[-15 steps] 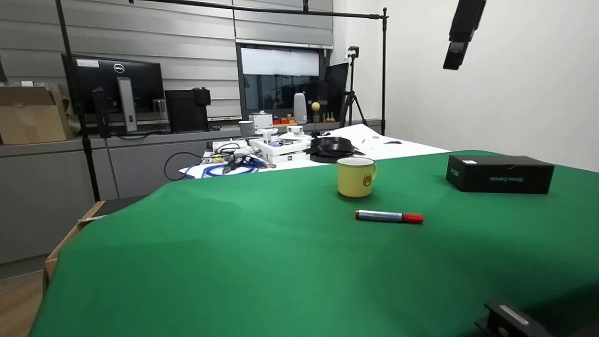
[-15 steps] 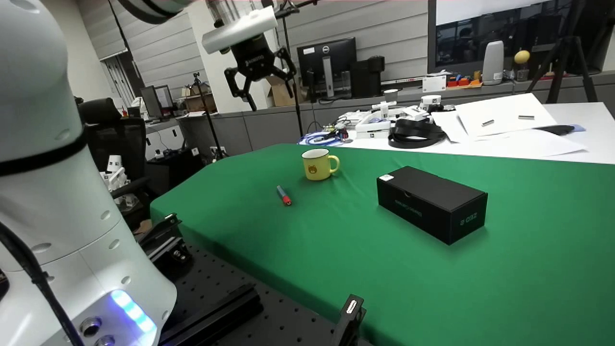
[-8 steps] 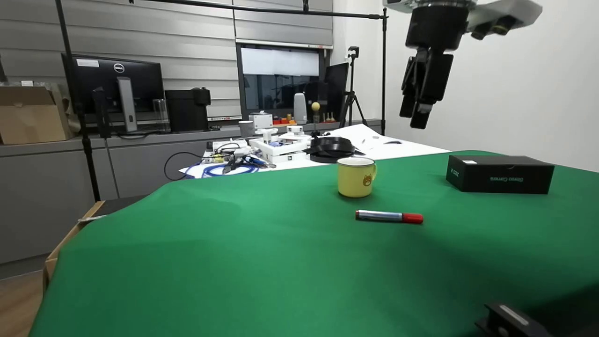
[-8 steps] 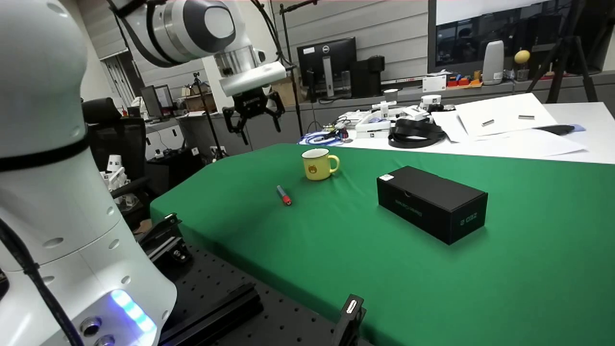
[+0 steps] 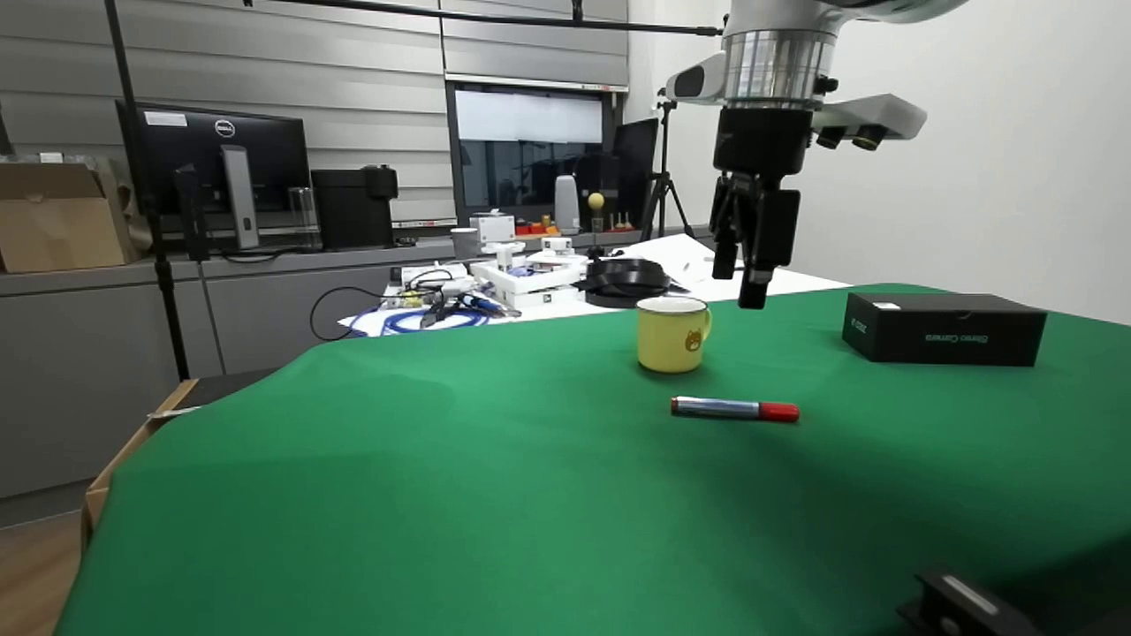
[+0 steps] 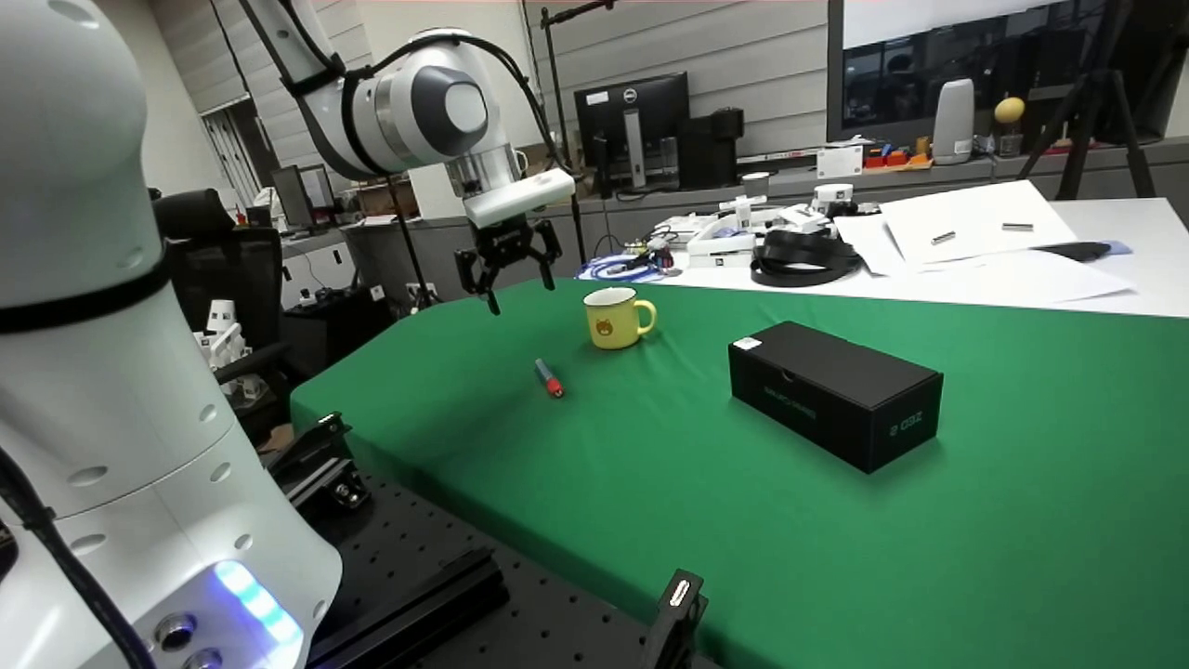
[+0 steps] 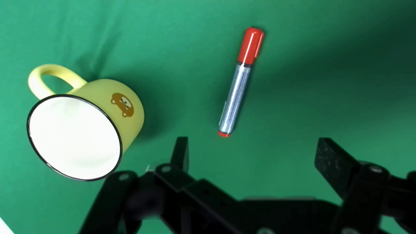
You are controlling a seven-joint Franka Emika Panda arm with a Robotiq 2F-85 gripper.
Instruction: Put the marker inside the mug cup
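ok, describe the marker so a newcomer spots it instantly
On the green cloth, find the yellow mug. The marker lies flat nearby, not touching it. Unlike the mug and the black box, it is slim, silver-barrelled and red-capped.

In an exterior view I'm watching the gripper (image 5: 739, 287) sliding toward seven o'clock; it's hanging at twelve o'clock from the marker (image 5: 720, 407), much nearer the mug cup (image 5: 669, 340) than before. Over it, the white arm (image 5: 782, 16) is coming into sight. In an exterior view the fingers (image 6: 493, 305) are dropping toward six o'clock, one tip showing against the green cloth (image 6: 650, 483).
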